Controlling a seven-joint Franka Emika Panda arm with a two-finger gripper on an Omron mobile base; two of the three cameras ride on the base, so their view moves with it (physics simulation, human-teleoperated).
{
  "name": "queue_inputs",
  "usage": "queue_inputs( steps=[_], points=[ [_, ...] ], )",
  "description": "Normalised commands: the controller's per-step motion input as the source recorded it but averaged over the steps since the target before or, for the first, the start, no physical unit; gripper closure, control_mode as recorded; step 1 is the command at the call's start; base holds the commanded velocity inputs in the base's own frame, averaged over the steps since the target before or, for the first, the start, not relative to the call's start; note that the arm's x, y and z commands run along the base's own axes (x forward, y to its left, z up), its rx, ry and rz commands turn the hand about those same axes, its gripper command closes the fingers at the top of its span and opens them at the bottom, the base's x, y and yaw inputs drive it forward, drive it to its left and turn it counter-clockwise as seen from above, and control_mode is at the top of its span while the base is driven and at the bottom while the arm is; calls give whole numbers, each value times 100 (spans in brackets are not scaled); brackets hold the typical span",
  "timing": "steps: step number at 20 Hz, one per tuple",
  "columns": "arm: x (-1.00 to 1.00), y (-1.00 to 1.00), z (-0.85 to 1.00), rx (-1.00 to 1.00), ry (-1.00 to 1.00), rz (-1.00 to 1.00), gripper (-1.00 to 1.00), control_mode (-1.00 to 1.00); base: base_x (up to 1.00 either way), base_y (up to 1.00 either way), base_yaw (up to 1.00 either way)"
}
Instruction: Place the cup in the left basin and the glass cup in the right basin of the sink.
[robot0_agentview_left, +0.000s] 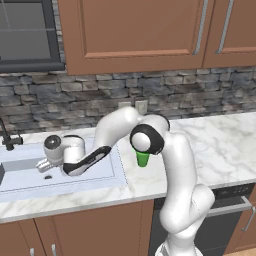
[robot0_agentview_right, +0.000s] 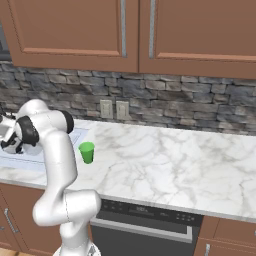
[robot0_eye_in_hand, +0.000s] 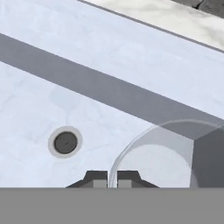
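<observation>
Wooden cabinets (robot0_agentview_left: 135, 35) are hanging above a grey stone backsplash (robot0_agentview_left: 190, 95), and a white marble counter (robot0_agentview_right: 170, 160) is running beneath them. At the counter's left end the pale sink (robot0_agentview_left: 117, 172) is sitting recessed, with a thin dark tap (robot0_agentview_left: 7, 136) rising at its back edge.

In the left base view the white arm is reaching from the lower right, bending over the counter and pointing its hand (robot0_agentview_left: 42, 164) leftward and down into the right basin (robot0_agentview_left: 95, 172), just above the small dark drain hole (robot0_agentview_left: 48, 176).

In the hand view the two dark fingertips are standing close together, pinching the thin rim of the glass cup (robot0_eye_in_hand: 162, 153) (its translucent curved wall is rising right between them). The tumbler is hanging over the pale basin floor, beside the drain hole (robot0_eye_in_hand: 65, 142), with a grey inner wall of the basin (robot0_eye_in_hand: 109, 92) crossing behind it.

The cup (robot0_agentview_right: 87, 152) is standing upright on the counter, just to the right of the sink's rim and well apart from the hand; in the left base view it is showing partly behind the arm's dark elbow joint (robot0_agentview_left: 145, 140). A dark oven front (robot0_agentview_right: 145, 220) is sitting below the counter edge.
</observation>
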Motion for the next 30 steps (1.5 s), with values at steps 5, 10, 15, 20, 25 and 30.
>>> queue_inputs(
  steps=[5,10,15,20,25,30],
  points=[
    [25,0,-54,9,0,0,100,-100,0,0,0],
    [26,0,-44,7,0,0,100,-100,0,0,0],
    [17,0,-8,3,0,0,-100,-100,0,0,0],
    [-1,0,7,0,-5,1,-100,-100,0,0,0],
    [-20,1,48,0,-13,3,-100,-100,0,0,0],
    [-26,3,66,0,-16,3,-100,-100,0,0,0]
  ],
)
